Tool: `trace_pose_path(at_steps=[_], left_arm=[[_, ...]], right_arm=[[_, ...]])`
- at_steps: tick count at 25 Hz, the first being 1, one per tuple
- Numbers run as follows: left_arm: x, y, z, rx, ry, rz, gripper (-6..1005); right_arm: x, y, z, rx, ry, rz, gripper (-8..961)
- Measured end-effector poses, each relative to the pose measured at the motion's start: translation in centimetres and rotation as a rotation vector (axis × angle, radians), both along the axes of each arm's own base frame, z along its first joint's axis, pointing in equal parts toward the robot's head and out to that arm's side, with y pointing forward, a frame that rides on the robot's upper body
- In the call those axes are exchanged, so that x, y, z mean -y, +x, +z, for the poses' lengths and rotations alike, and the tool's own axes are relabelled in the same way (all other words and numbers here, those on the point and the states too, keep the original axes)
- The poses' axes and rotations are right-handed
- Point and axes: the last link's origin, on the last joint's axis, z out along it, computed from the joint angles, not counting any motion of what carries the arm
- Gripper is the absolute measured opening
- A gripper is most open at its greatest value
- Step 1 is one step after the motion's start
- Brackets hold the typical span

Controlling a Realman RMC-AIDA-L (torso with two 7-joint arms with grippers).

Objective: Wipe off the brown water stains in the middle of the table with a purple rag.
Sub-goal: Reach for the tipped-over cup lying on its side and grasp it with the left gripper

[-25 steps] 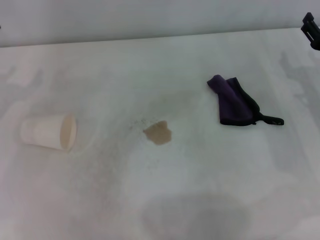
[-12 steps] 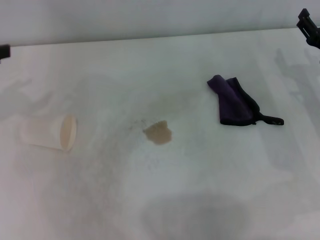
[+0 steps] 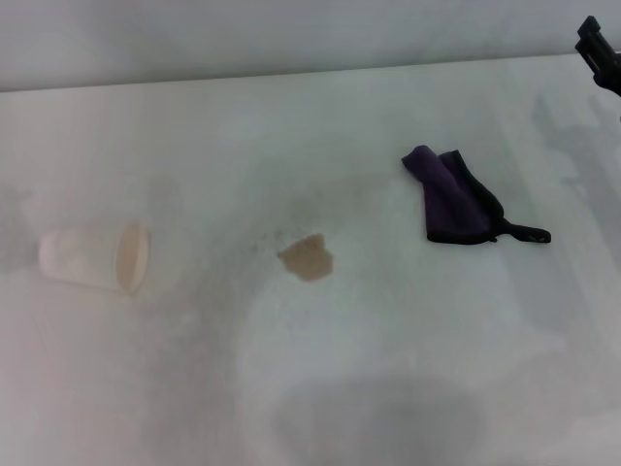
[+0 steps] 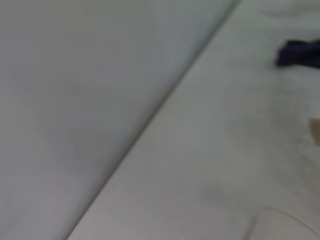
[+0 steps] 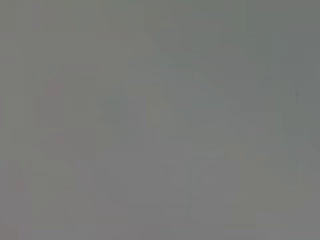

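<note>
The brown water stain is a small tan blotch near the middle of the white table, with faint dark specks beside it. The purple rag lies crumpled to the right of the stain, its black loop tab pointing right. The rag also shows in the left wrist view, far off. My right gripper shows only as a black part at the head view's top right edge, above and right of the rag. My left gripper is out of view.
A white paper cup lies on its side at the left of the table, mouth toward the stain. A large grey shadow patch lies near the front edge. A grey wall rises behind the table's far edge.
A black part of the left arm that showed at the head view's left edge half a second ago has gone out of view. The right gripper has barely shifted. Rag, stain and cup have not moved.
</note>
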Motion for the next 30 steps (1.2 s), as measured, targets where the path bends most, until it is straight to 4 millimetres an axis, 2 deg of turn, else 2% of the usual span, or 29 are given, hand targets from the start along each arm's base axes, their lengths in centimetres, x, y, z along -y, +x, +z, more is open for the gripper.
trace_pose_path(at_steps=[5, 12, 20, 30], left_arm=[[0.8, 0.9, -1.2, -0.100, -0.125, -0.051, 779], [0.4, 0.9, -4.5, -0.261, -0.247, -0.134, 778], [-0.8, -0.7, -10.0, -0.365, -0.287, -0.228, 777], [-2.3, -2.1, -12.7, -0.375, -0.294, -0.277, 779]], right_arm=[[-0.3, -0.4, -0.5, -0.024, -0.012, 0.005, 868], [-0.5, -0.6, -0.8, -0.031, -0.022, 0.005, 868], [-0.2, -0.5, -0.9, -0.051, -0.011, -0.008, 868], [-0.1, -0.4, -0.8, -0.056, -0.002, -0.006, 868]])
